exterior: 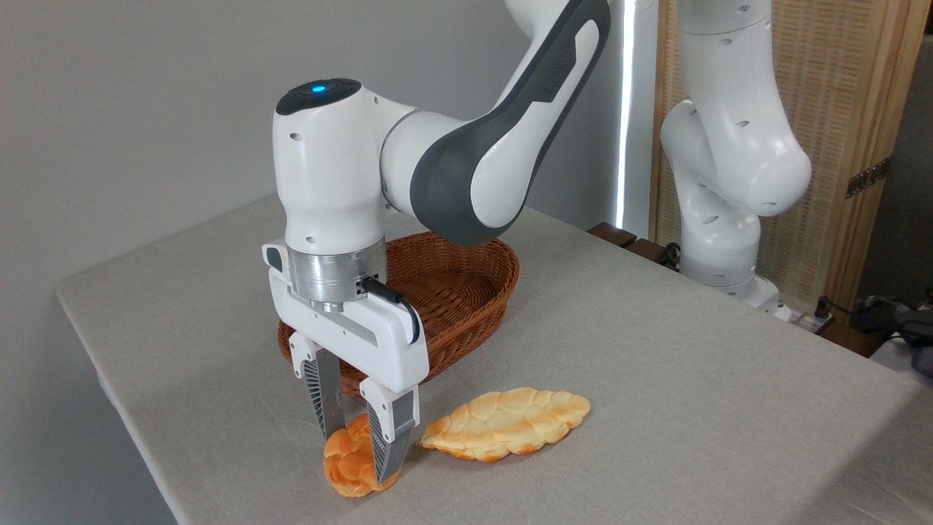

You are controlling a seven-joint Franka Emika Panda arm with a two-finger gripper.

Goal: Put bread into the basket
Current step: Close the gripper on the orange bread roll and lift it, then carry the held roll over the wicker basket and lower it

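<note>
The bread (355, 461), a small round deep-orange knotted bun, lies on the table near the front edge. My gripper (357, 450) points straight down over it. Its jaws stand wide apart, one finger on each side of the bun and close against it, with the fingertips (384, 458) almost down at the tablecloth. The bun still rests on the cloth. Just behind the gripper sits the reddish-brown wicker basket (474, 292), with nothing showing inside it. The arm's wrist and hand hide the basket's left part.
A longer, paler flat braided loaf (506, 423) lies just right of the bun, nearly touching it. The table's front-left edge (146, 452) runs close to the bun. The arm's white base (718, 240) stands at the back right beside a wooden screen.
</note>
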